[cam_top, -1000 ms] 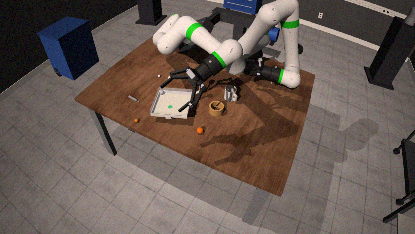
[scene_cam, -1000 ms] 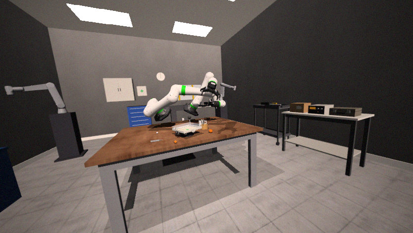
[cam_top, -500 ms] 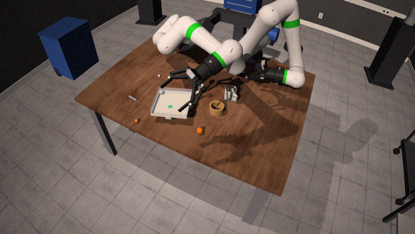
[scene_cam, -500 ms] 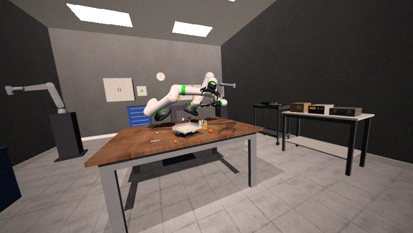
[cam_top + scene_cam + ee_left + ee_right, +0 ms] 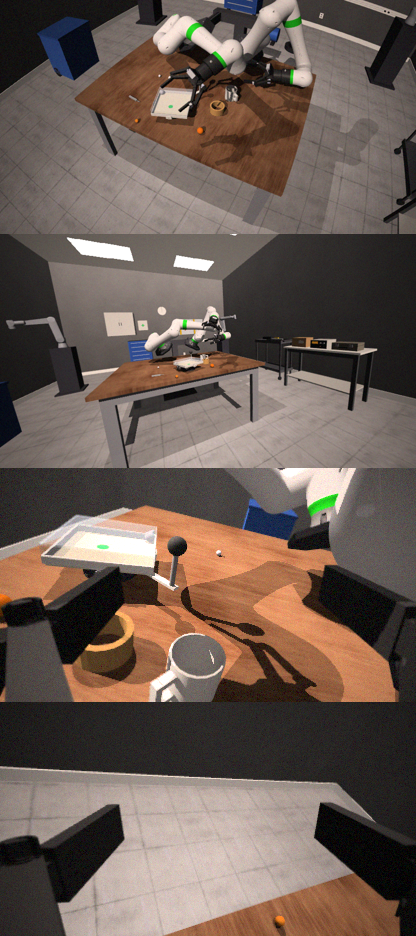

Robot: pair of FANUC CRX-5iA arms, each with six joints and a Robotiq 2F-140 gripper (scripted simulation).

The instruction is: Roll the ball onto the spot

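Note:
The clear-lidded plate (image 5: 181, 116) (image 5: 100, 563) stands raised on a dark base; any slight tilt is hard to judge. Its green printed spot (image 5: 170, 106) (image 5: 103, 546) is visible. The grey steel ball (image 5: 162, 92) appears in a far corner, away from the spot. A lever with a black knob (image 5: 177, 546) (image 5: 190, 352) stands beside the plate. My left gripper (image 5: 246, 71) (image 5: 221, 584) is open and empty, above the table beyond the mug, facing the plate. My right gripper (image 5: 170, 98) (image 5: 219, 821) is open and empty, high above the plate.
A white mug (image 5: 231, 94) (image 5: 197, 668) and a yellow-brown ring (image 5: 216, 111) (image 5: 107, 658) stand between the plate and my left gripper. Orange balls (image 5: 200, 130) (image 5: 136, 120), a grey tool (image 5: 134, 98) and a white ball (image 5: 159, 75) (image 5: 218, 553) lie around the plate.

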